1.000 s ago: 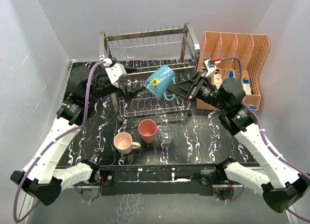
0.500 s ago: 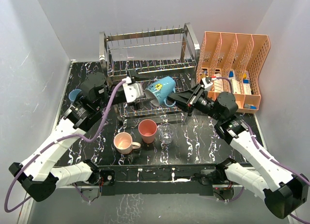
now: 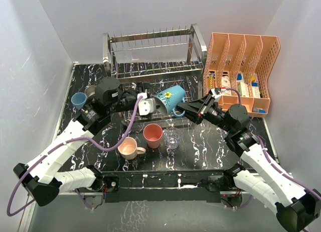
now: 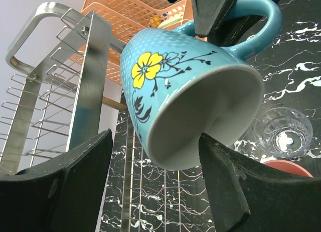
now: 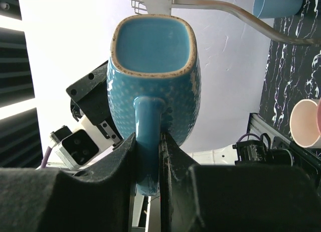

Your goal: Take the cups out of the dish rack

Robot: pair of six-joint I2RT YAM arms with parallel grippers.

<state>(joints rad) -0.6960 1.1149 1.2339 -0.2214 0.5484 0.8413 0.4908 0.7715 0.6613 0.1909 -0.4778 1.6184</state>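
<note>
The teal mug hangs in the air just in front of the dish rack, tilted with its mouth down toward the left arm. The right tool is clamped narrow on the handle alone. The left tool is spread wide, with one finger at the mug's open mouth and the other outside its wall. The wrist view suggests neither finger touches the rim, but the angle is too steep to be sure.

The main risk is the handle grip. A thin hold well off the mug's centre could let the body swing or twist if the left fingers knock the rim while closing. If the right tool lets go before the left has a firm squeeze, the mug falls. Directly below and a little nearer stand the salmon tumbler, the clear glass and the pink mug, close together, so a falling mug would strike them. The glass looks the most fragile.

The rack's front wire edge sits close behind both tools, and the orange organiser hems in the right elbow. The light blue tumbler and the tan cup stand beside the left arm. Bare counter shows to the right of the glass, and that is probably the safest spot to set the mug down.
</note>
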